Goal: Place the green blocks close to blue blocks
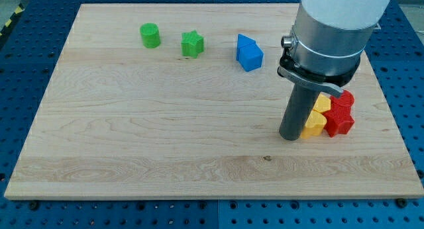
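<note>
Wooden board — green cylinder, green star, blue block line the top. My tip touches the yellow blocks — no hand, just rod.

We find no readable text, label, brand, number or sign anywhere: none on the wooden board, none on the blocks, none on the arm's grey housing above my tip, and none on the blue perforated table around the board.
</note>
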You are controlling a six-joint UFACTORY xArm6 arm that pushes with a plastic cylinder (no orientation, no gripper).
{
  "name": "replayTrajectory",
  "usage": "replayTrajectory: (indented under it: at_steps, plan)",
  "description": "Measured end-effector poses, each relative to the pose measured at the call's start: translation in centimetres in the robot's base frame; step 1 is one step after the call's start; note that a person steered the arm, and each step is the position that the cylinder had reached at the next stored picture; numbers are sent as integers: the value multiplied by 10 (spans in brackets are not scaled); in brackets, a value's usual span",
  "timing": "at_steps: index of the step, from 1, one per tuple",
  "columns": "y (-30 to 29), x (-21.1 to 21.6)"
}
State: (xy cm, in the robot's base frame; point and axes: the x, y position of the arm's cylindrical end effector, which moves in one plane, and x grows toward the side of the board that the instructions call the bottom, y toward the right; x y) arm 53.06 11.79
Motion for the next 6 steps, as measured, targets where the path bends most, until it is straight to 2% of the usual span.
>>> replayTrajectory:
  at_steps: [2,3,4,5,6]
  plan:
    - [0,1]
    - [-32,-20]
    - [-98,-42]
    - [-129,-76]
    - [-131,-101]
